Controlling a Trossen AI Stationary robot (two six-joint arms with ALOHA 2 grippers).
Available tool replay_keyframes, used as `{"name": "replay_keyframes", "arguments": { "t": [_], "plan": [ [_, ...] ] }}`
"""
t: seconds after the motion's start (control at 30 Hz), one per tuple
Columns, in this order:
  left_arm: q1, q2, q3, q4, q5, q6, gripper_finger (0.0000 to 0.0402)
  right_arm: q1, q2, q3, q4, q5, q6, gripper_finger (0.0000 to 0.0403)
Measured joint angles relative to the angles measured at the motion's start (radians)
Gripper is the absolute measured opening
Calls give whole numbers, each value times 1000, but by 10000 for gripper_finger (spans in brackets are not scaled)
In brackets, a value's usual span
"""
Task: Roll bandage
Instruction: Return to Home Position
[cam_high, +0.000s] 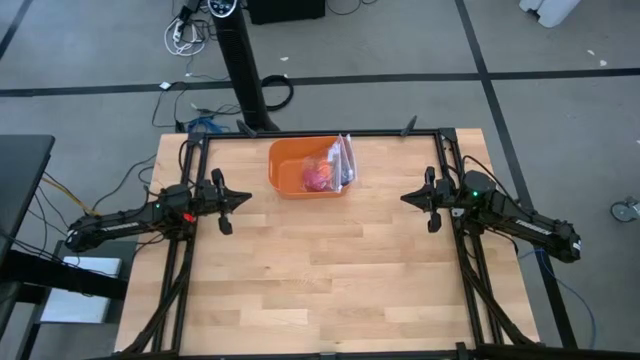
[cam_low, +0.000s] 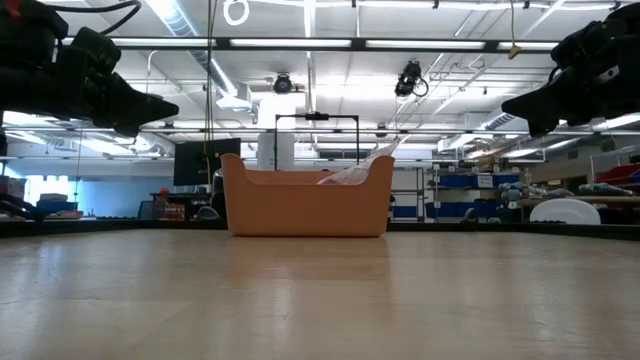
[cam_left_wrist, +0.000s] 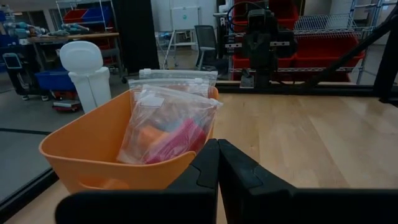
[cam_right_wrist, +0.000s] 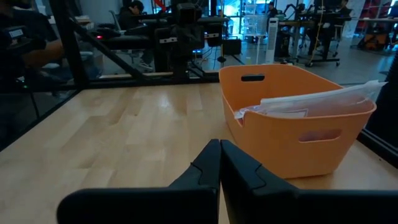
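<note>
The bandage (cam_high: 318, 178) is tucked inside the clear zip bag (cam_high: 342, 158), and that bag sits in the orange tub (cam_high: 285, 165) at the far middle of the wooden table (cam_high: 330, 280). From above, the bandage is basically a magenta-pink lump showing through the plastic, over in the right half of the tub. The left wrist view gives the closer look: pink cloth bunched low in the bag, with crinkled plastic all around it. Can't really tell through the bag whether it's a neat roll or not. The bag leans up against the tub's right-hand wall, and its top edge pokes above the rim, which the low view shows too.

Neither arm is anywhere near it. The left gripper (cam_high: 247, 197) hangs over the left side of the table, pointing inward, well apart from the tub. Its two dark fingers are pressed flat together with nothing between them. The right gripper (cam_high: 405, 198) is the mirror image over the right side, also pointing inward, with its fingers likewise closed up tight on nothing. In the low view both grippers are clearly up in the air, off the tabletop, one on each side of the tub. The wood between them is bare.
</note>
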Motion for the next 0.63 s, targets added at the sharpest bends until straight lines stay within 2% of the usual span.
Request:
{"name": "replay_keyframes", "arguments": {
  "t": [0.63],
  "plan": [
    [0,0,0,0,0,0,12,0,0,0,0,0,0,9]
  ]
}}
